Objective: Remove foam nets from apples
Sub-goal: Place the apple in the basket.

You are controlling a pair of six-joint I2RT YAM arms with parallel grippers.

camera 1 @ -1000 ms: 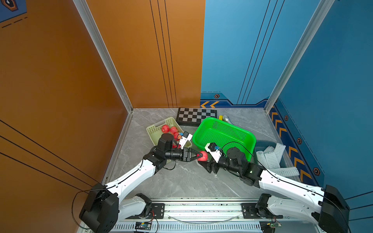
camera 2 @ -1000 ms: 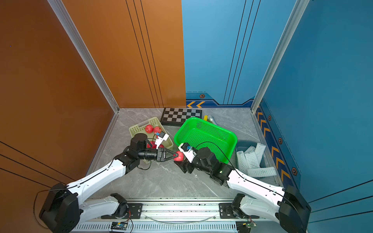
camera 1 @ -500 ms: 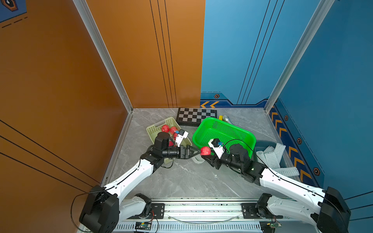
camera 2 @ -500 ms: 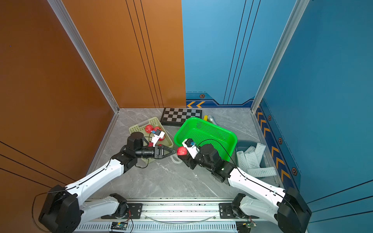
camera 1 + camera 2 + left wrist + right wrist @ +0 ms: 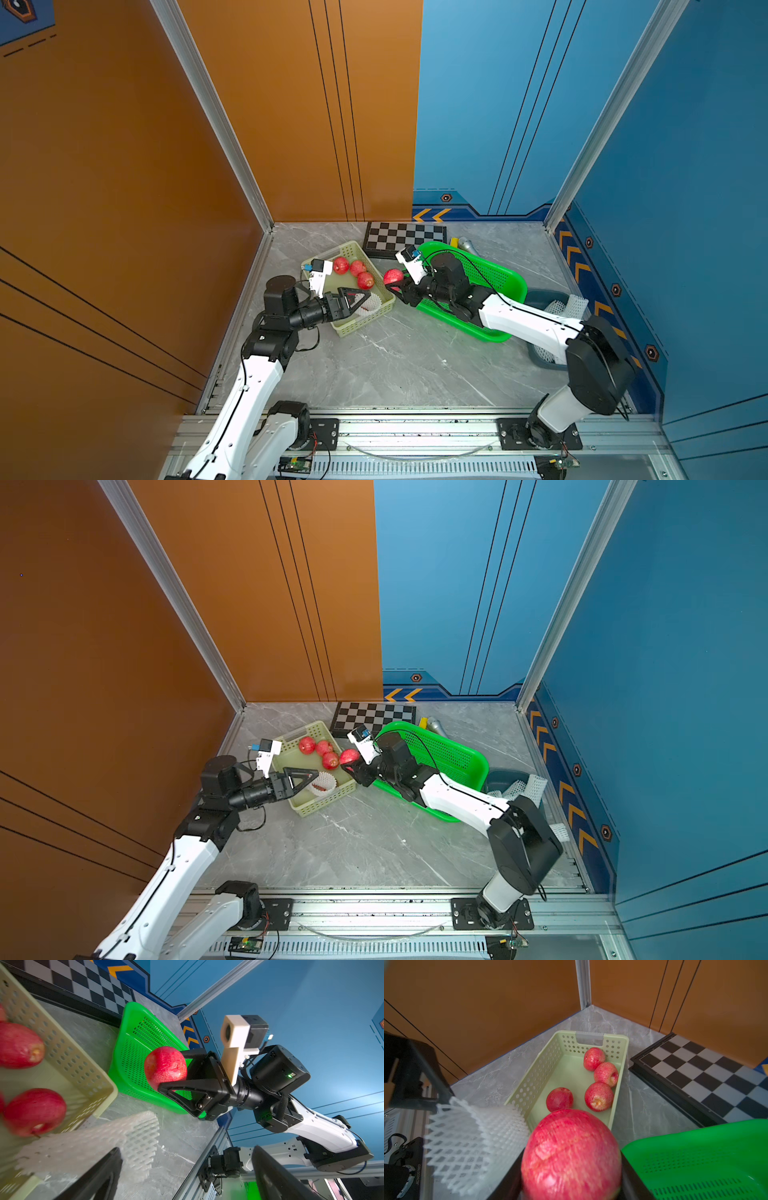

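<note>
a bare red apple (image 5: pixel 165 1066) with pale flecks is pinched on opposite sides by the two black fingers of the right gripper (image 5: pixel 395 286) and is held clear of the grey marble tabletop (image 5: pixel 395 365). in both top views it hangs in the gap between a pale green perforated basket (image 5: pixel 348 249) and a bright green perforated plastic basket (image 5: pixel 498 278), just beside the pale one's rim.

a white tube-shaped foam mesh net (image 5: pixel 467 1145) is near the apple but apart from it. it touches one fingertip (image 5: pixel 446 1099) of the left gripper (image 5: pixel 312 780). that gripper's fingers stand spread wide, and the net lies against one of them only, not squeezed between the two. in a top view the net's round mouth (image 5: pixel 323 780) faces up over the near corner of the pale basket. whether it rests on the basket or hangs from the finger cannot be told.

four more bare red apples (image 5: pixel 599 1096) lie in the pale basket, three in a line along one long wall and the fourth nearer the net.

farther out, a black-and-white chequered board (image 5: pixel 403 237) lies flat behind both baskets. a heap of loose white foam nets (image 5: pixel 575 303) fills a dark bin (image 5: pixel 540 297) beyond the green basket, against the blue wall.
</note>
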